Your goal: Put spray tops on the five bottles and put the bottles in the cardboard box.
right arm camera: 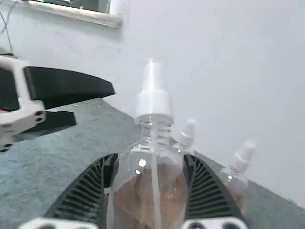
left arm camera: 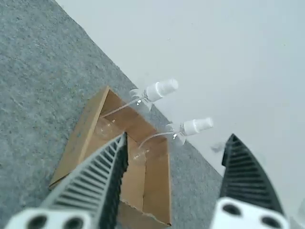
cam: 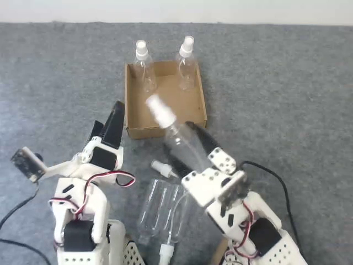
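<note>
The cardboard box [cam: 135,107] [left arm camera: 83,138] sits at mid table. Two capped clear bottles [cam: 144,66] [cam: 186,63] [left arm camera: 152,93] [left arm camera: 188,129] stand inside along its far wall. My right gripper [cam: 187,148] [right arm camera: 150,167] is shut on a third clear bottle [cam: 179,141] [right arm camera: 150,191], tilted toward the box's near edge, its white spray top [cam: 160,110] [right arm camera: 152,102] over the box. My left gripper [cam: 107,124] [left arm camera: 171,167] hangs open with nothing in it beside the box's near left corner.
Two uncapped clear bottles [cam: 160,207] lie side by side between the arm bases. One loose spray top [cam: 164,168] lies behind them and another [cam: 168,251] by the near edge. Grey carpet [cam: 287,99] surrounds the box.
</note>
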